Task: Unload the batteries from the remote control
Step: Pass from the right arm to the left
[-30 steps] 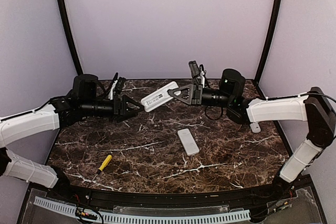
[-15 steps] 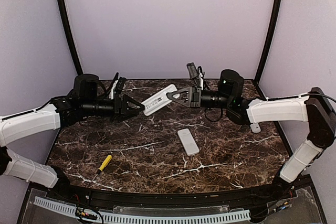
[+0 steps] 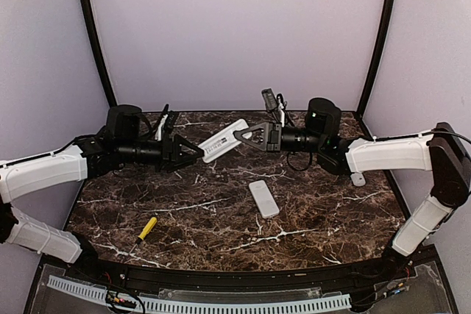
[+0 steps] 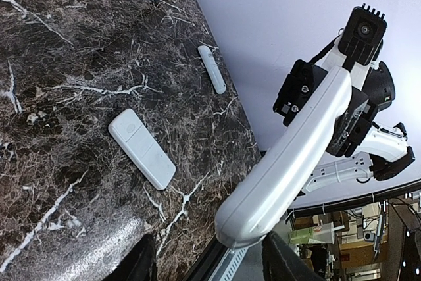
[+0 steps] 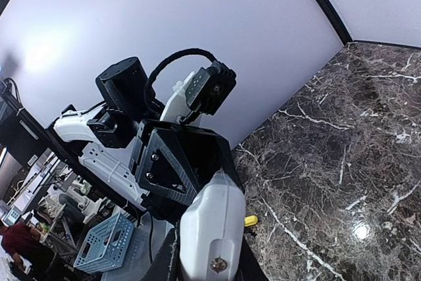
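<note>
**Remote control held in the air between both arms**

We see the white remote control [image 3: 224,140] lifted over the back half of the marble worktop [image 3: 221,233], slanting with its right end higher. The right fingers [image 3: 246,136] are closed tight on that higher end and carry it. The left fingers [image 3: 193,154] stand partly open on either side of the lower end. In the left wrist view one finger is clearly apart from the casing, so we judge that they are not clamped on it.

We cannot make out the batteries in any view, nor tell whether they sit inside the remote control.

A second remote [image 3: 263,198] lies flat on the worktop, nearer the arm bases and a little to the right of centre. A yellow-handled screwdriver [image 3: 147,228] lies near the front left. A small white piece [image 3: 358,179] rests at the right edge, just beside the right arm.
</note>
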`<action>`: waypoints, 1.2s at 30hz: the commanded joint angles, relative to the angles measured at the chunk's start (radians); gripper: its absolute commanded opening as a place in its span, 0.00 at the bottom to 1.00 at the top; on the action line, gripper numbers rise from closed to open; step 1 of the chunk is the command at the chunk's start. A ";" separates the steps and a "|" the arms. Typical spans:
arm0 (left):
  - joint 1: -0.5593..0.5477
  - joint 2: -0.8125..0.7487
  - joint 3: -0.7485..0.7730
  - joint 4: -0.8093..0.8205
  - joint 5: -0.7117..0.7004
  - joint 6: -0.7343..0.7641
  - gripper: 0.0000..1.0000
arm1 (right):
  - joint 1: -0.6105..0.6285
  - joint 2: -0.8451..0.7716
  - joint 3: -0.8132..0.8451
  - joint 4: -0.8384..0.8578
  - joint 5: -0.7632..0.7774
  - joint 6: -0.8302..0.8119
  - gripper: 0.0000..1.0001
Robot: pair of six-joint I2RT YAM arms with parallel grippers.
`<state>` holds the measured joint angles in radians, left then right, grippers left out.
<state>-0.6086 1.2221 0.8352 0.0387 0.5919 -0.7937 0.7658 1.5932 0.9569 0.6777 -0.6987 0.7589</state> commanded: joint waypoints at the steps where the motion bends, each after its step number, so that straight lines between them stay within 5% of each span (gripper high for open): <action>1: 0.003 0.004 0.010 0.012 0.011 0.003 0.53 | 0.013 -0.022 0.029 0.024 0.005 -0.018 0.00; 36: 0.006 0.035 0.018 0.067 0.011 0.018 0.52 | 0.033 0.009 0.059 -0.085 0.014 -0.088 0.00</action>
<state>-0.6086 1.2644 0.8352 0.0978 0.6128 -0.8055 0.7780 1.5940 0.9726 0.6239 -0.6720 0.7105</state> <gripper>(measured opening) 0.495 0.175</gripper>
